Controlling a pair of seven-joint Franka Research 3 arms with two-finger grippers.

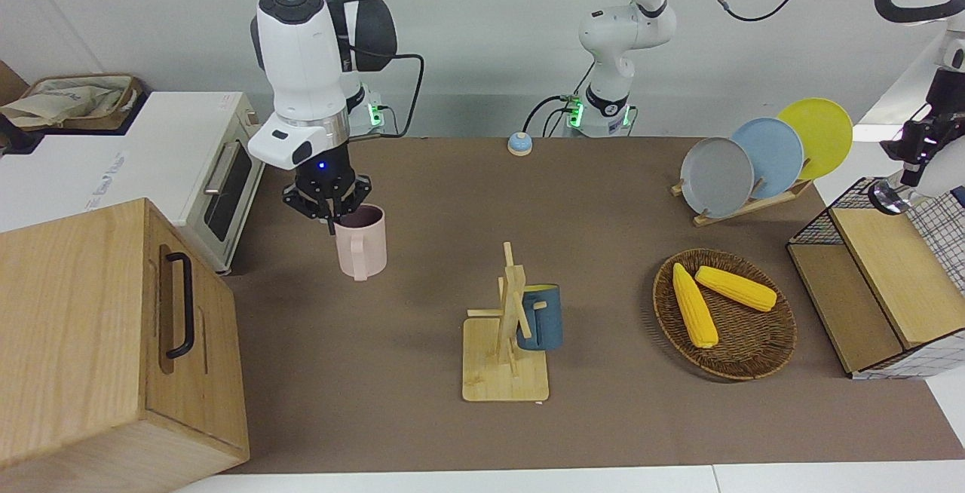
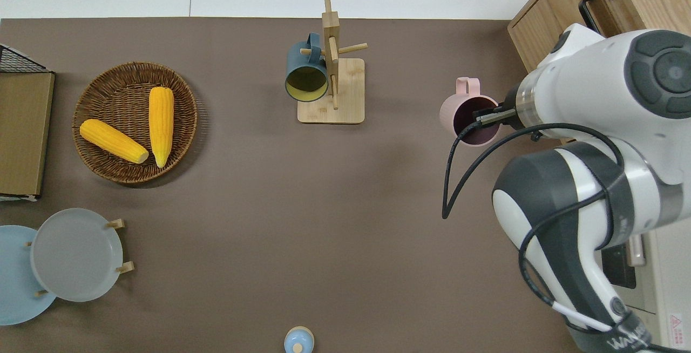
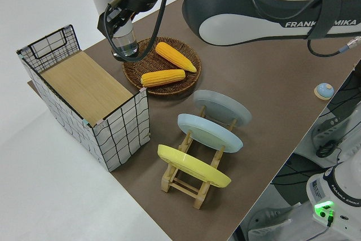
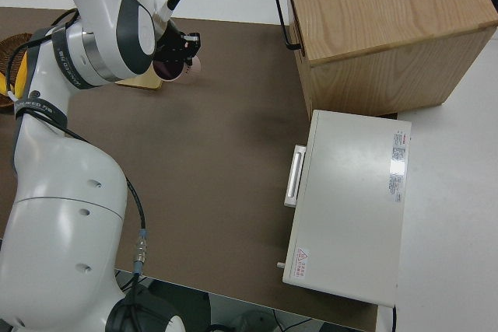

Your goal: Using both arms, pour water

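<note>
Right gripper point(image 1: 329, 210): pointing down, fingers clamped on the rim of the pink mug point(image 1: 362, 243), toward the right arm's end of the table.
Left gripper point(image 3: 117, 22): clamped on a white container with a clear end point(image 3: 126, 42), beside the wire crate point(image 3: 84, 91).
Nearby: mug rack point(image 1: 507, 342) holding blue mug point(image 1: 541, 317); corn basket point(image 1: 746, 350).

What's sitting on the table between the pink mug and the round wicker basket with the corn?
The wooden mug rack, with a dark blue mug hanging on it, stands between pink mug and basket; the overhead view shows it.
</note>
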